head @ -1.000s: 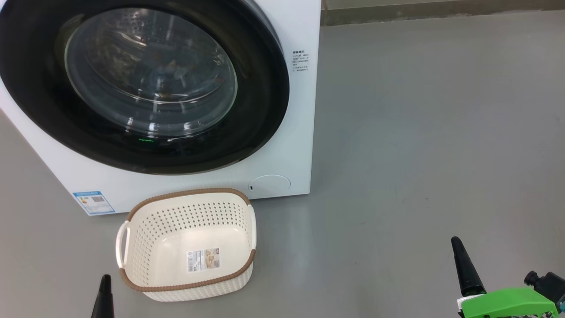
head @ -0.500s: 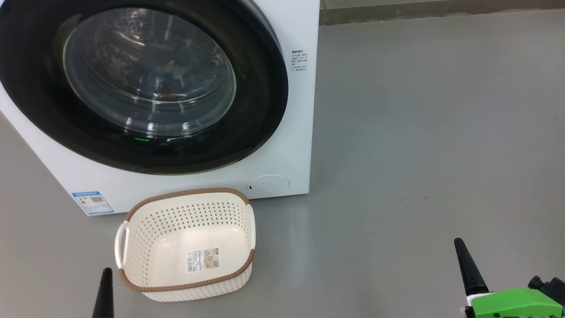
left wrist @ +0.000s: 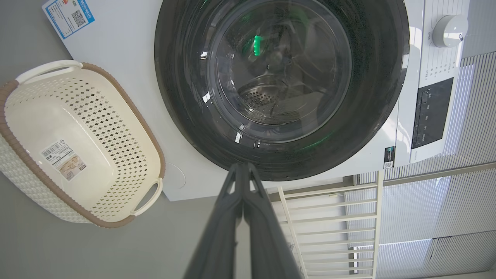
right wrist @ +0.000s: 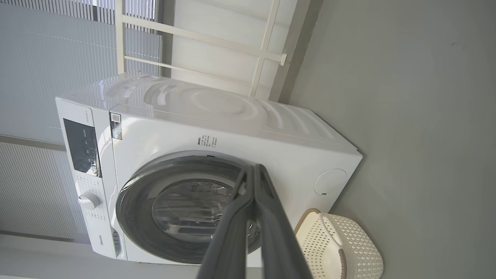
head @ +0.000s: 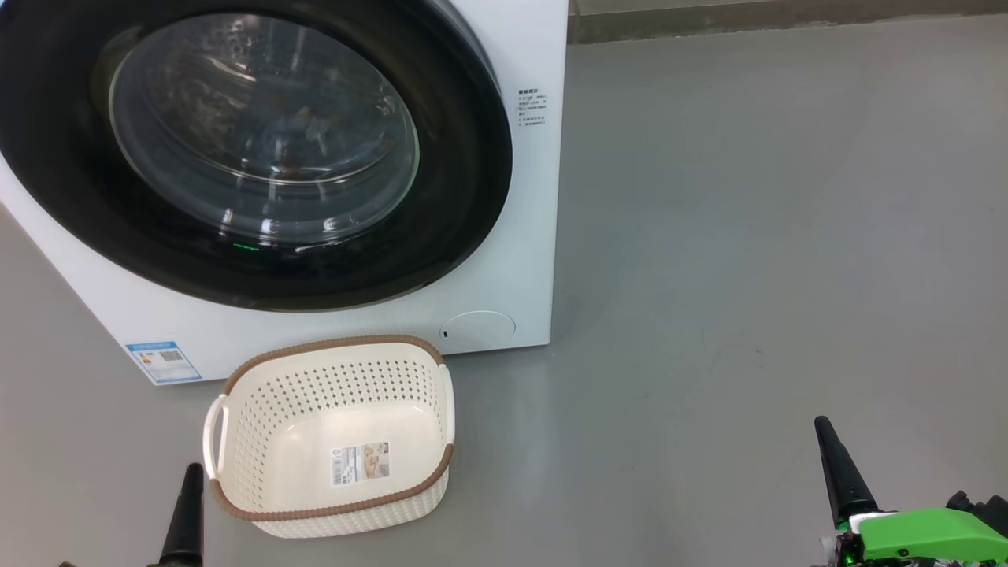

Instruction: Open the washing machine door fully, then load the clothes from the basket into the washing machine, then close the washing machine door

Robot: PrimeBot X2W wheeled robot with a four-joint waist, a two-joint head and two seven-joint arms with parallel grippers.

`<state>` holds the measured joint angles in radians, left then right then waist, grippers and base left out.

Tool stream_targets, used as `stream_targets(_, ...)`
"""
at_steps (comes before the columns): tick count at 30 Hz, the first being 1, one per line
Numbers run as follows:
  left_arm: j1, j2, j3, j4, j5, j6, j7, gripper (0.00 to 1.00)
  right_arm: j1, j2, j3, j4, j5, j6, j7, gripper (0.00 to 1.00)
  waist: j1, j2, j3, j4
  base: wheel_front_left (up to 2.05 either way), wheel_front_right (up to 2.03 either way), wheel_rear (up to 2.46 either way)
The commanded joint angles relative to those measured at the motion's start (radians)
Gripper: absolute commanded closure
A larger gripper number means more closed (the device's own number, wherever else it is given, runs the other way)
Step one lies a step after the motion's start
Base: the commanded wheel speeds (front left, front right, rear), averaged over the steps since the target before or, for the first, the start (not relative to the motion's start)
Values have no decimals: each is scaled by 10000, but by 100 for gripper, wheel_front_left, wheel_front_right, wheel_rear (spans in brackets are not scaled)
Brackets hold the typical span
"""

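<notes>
The washing machine (head: 504, 260) stands at the upper left with its door (head: 441, 236) closed flat against the front. Through the glass (head: 264, 130) I dimly see pale fabric with orange-brown marks, the clothes, inside the drum. The basket (head: 260, 409) sits on the floor in front of the machine, with just a label on its bottom. My left gripper (head: 192, 471) is shut, at the basket's near left corner, apart from it. My right gripper (head: 823, 425) is shut, far to the right over bare floor. The wrist views show both pairs of fingers pressed together: left gripper (left wrist: 242, 167), right gripper (right wrist: 254, 167).
Grey floor (head: 748, 236) spreads to the right of the machine. A round filter cap (head: 477, 327) and a blue label (head: 161, 361) mark its lower front. A white rail frame (left wrist: 329, 217) and ribbed wall panels stand beside and behind the machine.
The whole head view has shifted slightly left, so the camera moved. My left gripper's tip reaches a little higher in view; the right one drifted slightly right. Both stay shut.
</notes>
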<state>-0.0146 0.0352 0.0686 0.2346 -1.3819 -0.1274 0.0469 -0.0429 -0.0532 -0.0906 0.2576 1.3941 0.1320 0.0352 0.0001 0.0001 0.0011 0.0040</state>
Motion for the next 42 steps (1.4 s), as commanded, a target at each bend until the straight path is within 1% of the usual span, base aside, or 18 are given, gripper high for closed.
stream_targets(1, -487, 204, 306, -137, -346, -28, 85, 100, -466, -115, 119, -218, 389, -10, 91, 100, -1, -1, 2, -3, 0, 0, 0)
stream_targets(18, -927, 208, 379, 101, -2328, -33, 605, 100, -632, -110, -42, -139, 2303, -13, 628, 100, -1, -1, 20, -40, 0, 0, 0)
stream_targets(42, -929, 191, 404, 102, -2307, -33, 624, 100, -637, -72, -95, -136, 2258, -13, 670, 100, -1, -1, 20, -40, 0, 0, 0)
